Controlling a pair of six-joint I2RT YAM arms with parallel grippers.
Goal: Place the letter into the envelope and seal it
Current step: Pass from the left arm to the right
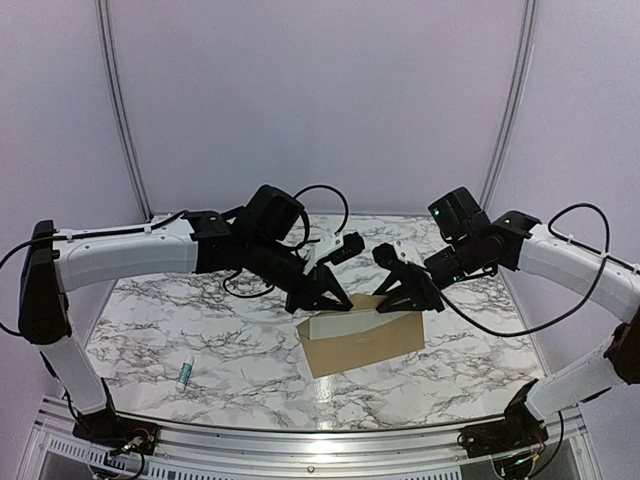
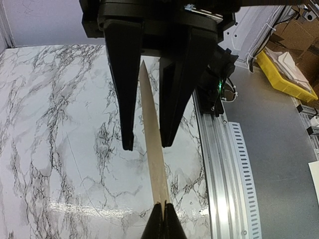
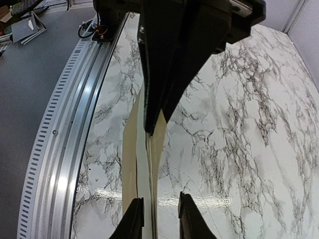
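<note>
The tan envelope (image 1: 365,345) is held up above the marble table, with its far edge between the two grippers. A white strip, the letter (image 1: 345,325), shows at its upper left. My left gripper (image 1: 338,300) is shut on the envelope's raised edge. In the left wrist view that edge is a thin tan strip (image 2: 154,149) running into the closed jaws (image 2: 163,206). My right gripper (image 1: 395,298) stands open astride the same edge. In the right wrist view the tan envelope (image 3: 128,149) and the white letter (image 3: 141,159) pass between its parted fingertips (image 3: 162,211).
A small white glue stick with a green cap (image 1: 185,373) lies at the front left of the table. An aluminium rail (image 1: 300,440) runs along the near edge. Beyond the table's side sits a yellow bin (image 2: 284,74).
</note>
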